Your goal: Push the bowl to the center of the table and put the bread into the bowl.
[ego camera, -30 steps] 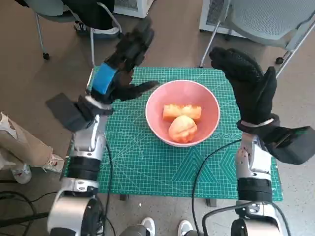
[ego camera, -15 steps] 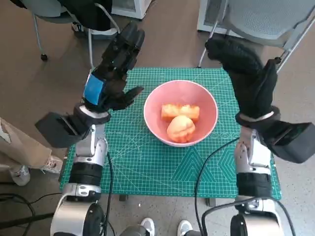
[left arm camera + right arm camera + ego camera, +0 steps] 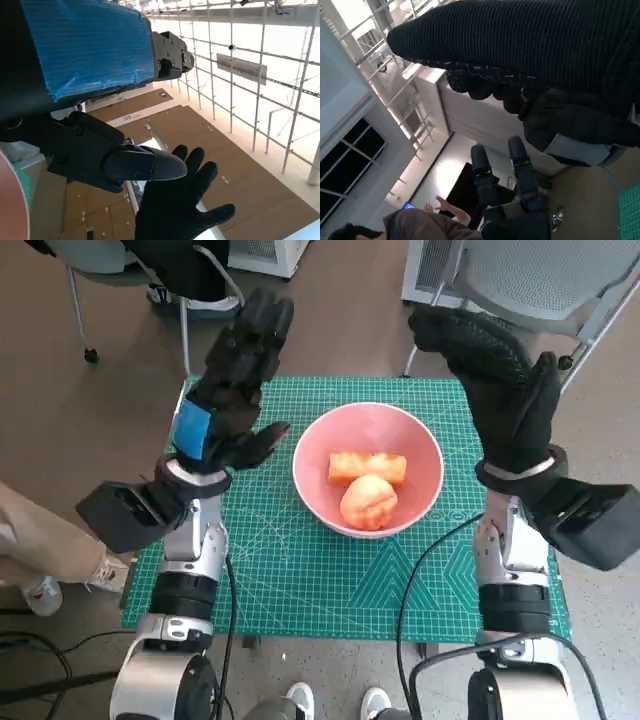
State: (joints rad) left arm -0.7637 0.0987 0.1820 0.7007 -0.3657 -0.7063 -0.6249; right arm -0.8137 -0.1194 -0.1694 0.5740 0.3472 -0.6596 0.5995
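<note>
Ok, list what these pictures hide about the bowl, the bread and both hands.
- Pink bowl: the left wrist view shows only a sliver at the edge.
- Bread: two pieces; undersides hidden by the bowl; absent from both wrist views.
- Left hand: palm faces away in the head view.
- Right hand: in its wrist view, the glove hides its fingers.

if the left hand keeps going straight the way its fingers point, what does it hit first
Probably nothing on the table. The left hand is raised with fingers aimed past the far edge, toward the chair; depth is unclear.
</note>
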